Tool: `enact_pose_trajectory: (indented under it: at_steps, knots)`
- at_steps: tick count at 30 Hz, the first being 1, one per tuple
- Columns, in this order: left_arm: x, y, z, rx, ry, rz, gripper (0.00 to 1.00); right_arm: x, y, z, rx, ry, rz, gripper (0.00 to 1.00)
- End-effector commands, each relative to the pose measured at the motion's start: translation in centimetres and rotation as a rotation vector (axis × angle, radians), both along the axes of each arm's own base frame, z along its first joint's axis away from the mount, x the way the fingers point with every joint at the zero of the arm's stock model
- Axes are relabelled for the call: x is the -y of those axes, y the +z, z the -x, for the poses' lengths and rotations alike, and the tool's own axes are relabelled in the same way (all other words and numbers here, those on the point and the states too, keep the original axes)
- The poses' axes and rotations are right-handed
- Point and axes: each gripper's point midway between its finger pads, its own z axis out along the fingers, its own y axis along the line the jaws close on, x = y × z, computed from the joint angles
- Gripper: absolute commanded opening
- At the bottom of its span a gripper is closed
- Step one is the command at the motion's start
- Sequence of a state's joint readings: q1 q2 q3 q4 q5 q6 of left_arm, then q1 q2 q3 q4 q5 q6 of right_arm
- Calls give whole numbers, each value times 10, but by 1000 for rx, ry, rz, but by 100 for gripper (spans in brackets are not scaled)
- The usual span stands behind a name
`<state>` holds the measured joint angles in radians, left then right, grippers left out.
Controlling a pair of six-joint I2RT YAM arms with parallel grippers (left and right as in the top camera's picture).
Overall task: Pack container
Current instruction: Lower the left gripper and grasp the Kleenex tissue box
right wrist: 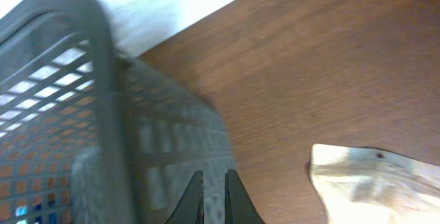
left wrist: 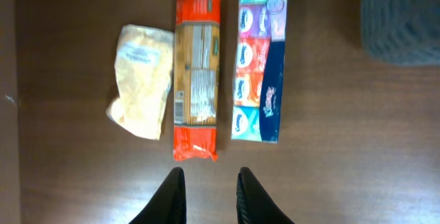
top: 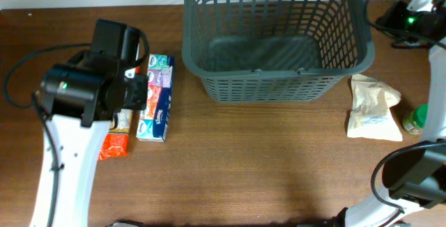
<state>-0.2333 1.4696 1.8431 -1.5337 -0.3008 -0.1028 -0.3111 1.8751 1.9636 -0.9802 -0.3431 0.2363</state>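
While the big grey basket [top: 273, 39] stands at the far middle of the table [top: 265, 171], its open top up and its dark floor in plain sight, the groceries lie outside it on both sides. To its left three things lie side by side in a row, close together: a tissue pack [left wrist: 260, 59] nearest the basket, an orange packet [left wrist: 196, 80] just beside it, and a pale bag [left wrist: 141, 80] on the far side of that. A strip of bare wood lies between the tissue pack and the basket's near left corner. From above, the left arm [top: 77, 95] hangs over this row and covers the pale bag and much of the orange packet, leaving only the packet's near end and the tissue pack showing. The left claw [left wrist: 210, 196] hovers above the table just short of the orange packet's end, its fingers a little apart with nothing between them. To the right of the basket a white pouch [top: 374, 107] lies near its front corner, and a small green thing [top: 417, 119] sits just beside the pouch at the table's edge. The right claw [right wrist: 212, 196] is closed together and holds nothing; the basket's slotted wall fills the space right ahead of it, with the pouch off to one side.
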Motion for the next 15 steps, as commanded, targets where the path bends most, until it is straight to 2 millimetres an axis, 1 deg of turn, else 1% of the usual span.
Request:
enact_pose_trajectory:
  at_steps: [1,4,6,9,12,15]
  knots:
    - [-2,-16,-3,-70,24,-19,12,-25,6,-8,26,61,-8,4]
    - [-1,-24,-3,-107,47,-8,11,-43,7,-11,36,113,8,4]
    - [-1,-24,-3,-105,62,-3,10,-52,7,-12,37,131,8,4]
    - [-3,-24,-2,-107,66,-8,10,-57,9,-15,49,142,10,4]
    - [-10,-25,0,-119,88,-9,10,-65,11,-17,58,160,9,4]
    - [-24,-25,1,-122,133,-7,11,-71,12,-19,69,172,12,4]
